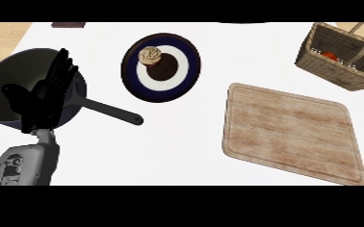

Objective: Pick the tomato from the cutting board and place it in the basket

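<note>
The tomato point(331, 55) shows as a small red spot inside the wicker basket point(321, 68) at the right edge, mostly hidden by the basket's wall. Below the basket lies the wooden cutting board point(288, 132) with nothing on it. My left hand point(41, 96) stands at the left, fingers straight and pointing up, over a dark pan. My right hand does not show in the head view.
A dark pan point(18, 65) with a long handle point(110, 110) sits at the left under my left hand. A dark blue and white plate point(177, 74) near the middle holds a cupcake point(150, 55). A small dark object point(69, 24) lies at the top left.
</note>
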`<state>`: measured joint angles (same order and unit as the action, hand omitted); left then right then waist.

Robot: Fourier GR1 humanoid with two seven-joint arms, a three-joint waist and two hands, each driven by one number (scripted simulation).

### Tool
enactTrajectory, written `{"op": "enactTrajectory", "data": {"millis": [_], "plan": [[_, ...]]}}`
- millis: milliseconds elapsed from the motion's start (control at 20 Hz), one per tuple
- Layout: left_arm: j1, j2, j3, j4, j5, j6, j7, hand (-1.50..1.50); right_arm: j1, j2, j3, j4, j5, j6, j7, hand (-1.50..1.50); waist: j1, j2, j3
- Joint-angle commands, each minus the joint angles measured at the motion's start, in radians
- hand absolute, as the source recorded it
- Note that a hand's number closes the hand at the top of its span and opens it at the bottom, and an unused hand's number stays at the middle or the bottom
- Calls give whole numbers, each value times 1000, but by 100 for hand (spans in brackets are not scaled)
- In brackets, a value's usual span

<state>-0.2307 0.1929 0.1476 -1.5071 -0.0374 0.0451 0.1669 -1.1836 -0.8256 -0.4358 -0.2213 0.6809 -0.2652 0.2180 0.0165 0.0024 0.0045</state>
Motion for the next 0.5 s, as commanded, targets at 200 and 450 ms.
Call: {"op": "enactTrajectory", "data": {"millis": [200, 450], "plan": [[34, 22, 33, 14, 5, -2, 8, 0, 185, -93, -123, -85, -167, 124, -107, -150, -31, -7, -5], [58, 13, 23, 9, -6, -1, -12, 0, 309, -105, -160, -185, -249, 198, -166, -150, -34, -9, -5]]}}
